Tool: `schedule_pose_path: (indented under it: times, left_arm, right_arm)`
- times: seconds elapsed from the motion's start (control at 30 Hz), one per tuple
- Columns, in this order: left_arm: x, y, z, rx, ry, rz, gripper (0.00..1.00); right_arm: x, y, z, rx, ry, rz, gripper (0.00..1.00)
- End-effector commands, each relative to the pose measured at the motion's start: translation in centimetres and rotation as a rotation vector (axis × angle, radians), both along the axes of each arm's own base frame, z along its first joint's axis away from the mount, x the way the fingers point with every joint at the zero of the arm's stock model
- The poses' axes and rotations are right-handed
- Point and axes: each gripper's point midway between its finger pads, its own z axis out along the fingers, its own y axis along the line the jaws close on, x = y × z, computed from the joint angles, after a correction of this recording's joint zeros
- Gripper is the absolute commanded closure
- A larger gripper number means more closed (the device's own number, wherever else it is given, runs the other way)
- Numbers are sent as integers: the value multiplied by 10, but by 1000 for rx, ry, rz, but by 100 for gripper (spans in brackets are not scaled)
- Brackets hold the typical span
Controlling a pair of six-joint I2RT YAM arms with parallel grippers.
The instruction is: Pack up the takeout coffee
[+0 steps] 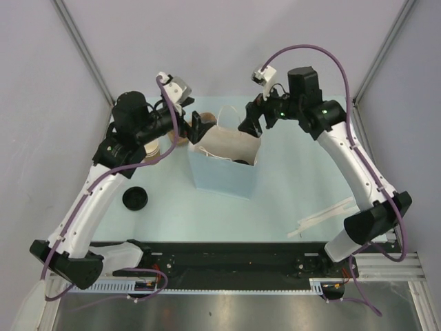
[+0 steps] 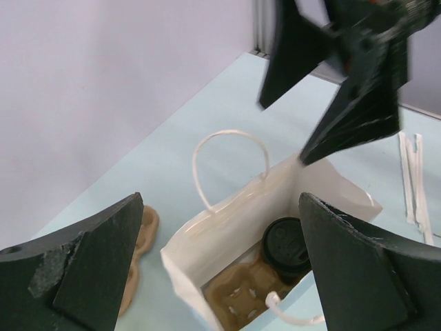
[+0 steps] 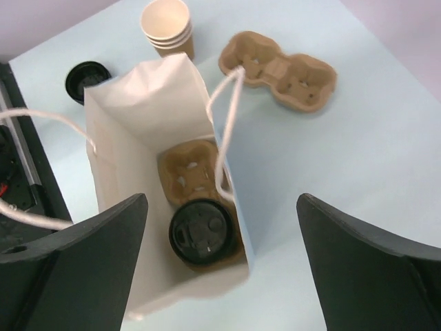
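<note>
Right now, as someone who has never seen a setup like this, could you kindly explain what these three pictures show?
Two robot arms are bolted at the near edge of a pale table. The overhead picture looks down from behind them. The other two pictures come from cameras on each wrist, so the dark shapes at their lower corners are that arm's own fingers.

The left gripper and right gripper both hover open above a blue paper bag, holding nothing. Inside the bag, a lidded coffee cup sits in a cardboard cup carrier.

On the table lie a second carrier, a stack of lidless paper cups, a loose black lid and some white strips.
</note>
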Motion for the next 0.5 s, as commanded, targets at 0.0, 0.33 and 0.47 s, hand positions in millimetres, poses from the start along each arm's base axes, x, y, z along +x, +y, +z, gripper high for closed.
schedule_pose_path:
  times: [0.0, 0.33, 0.47]
  left_arm:
    - [-5, 31, 16, -65, 21, 84, 1]
    - [-16, 72, -22, -103, 130, 162, 0]
    - [-22, 76, -37, -97, 154, 158, 1]
  right_arm:
    - [-27, -52, 32, -62, -49, -88, 3]
    - [-132, -188, -77, -514, 133, -138, 10]
    - [-173, -208, -124, -664, 213, -8, 27]
